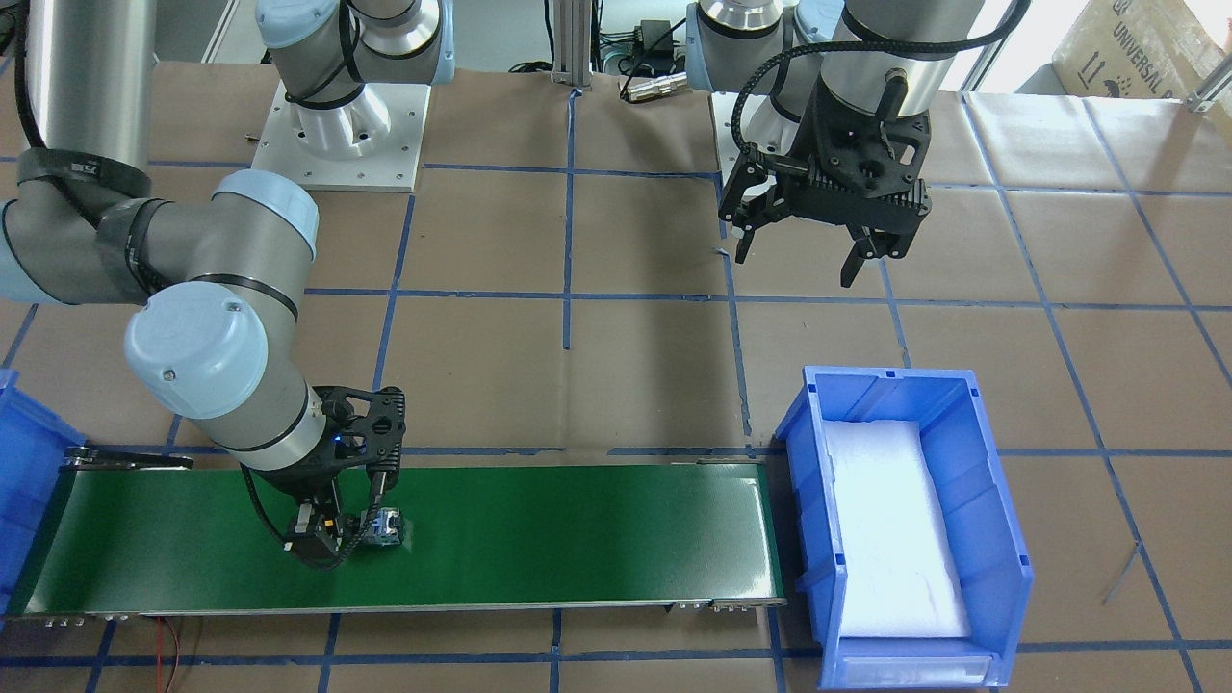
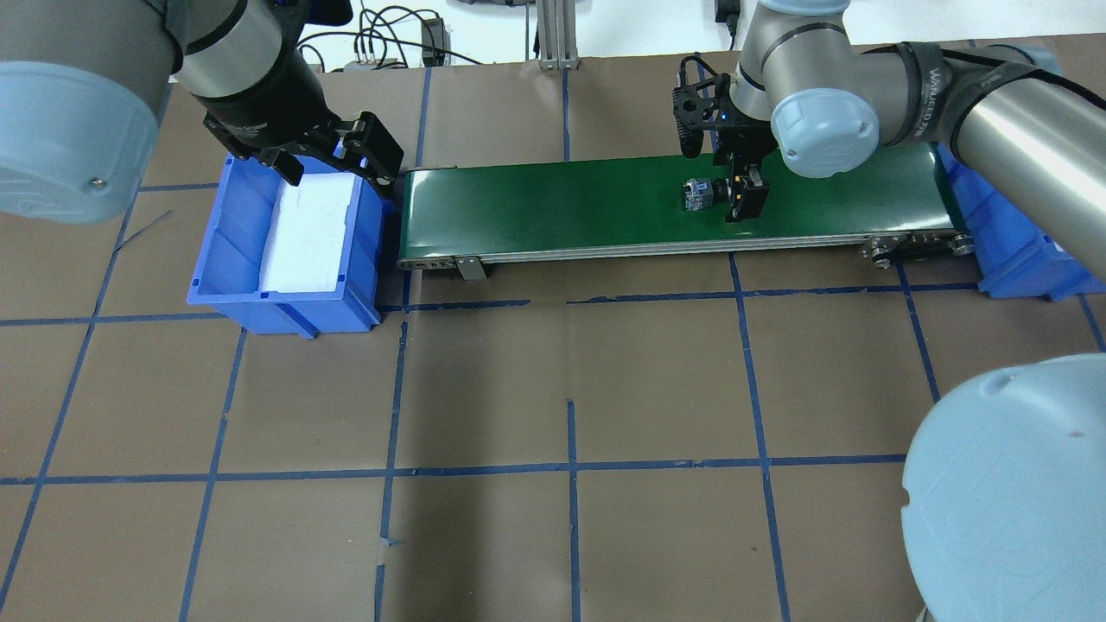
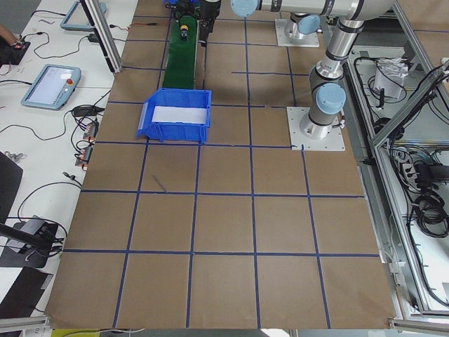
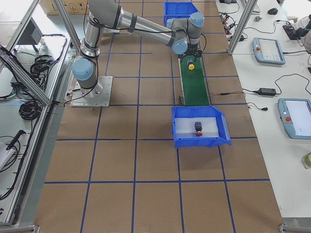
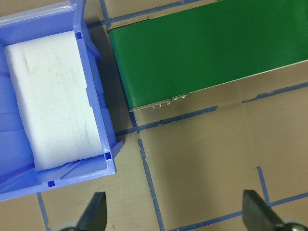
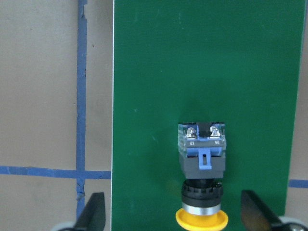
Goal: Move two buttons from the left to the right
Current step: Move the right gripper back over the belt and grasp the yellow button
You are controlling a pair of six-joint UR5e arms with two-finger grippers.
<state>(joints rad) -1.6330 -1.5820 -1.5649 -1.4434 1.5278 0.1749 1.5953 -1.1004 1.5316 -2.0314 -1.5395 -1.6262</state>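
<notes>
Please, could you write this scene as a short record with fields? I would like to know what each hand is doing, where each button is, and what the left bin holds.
right hand: open, low over the green belt
left hand: open, in the air near the left blue bin
yellow button: lying on the belt between the right hand's fingers, untouched
red button: inside the right blue bin
left blue bin: holds only white foam
</notes>
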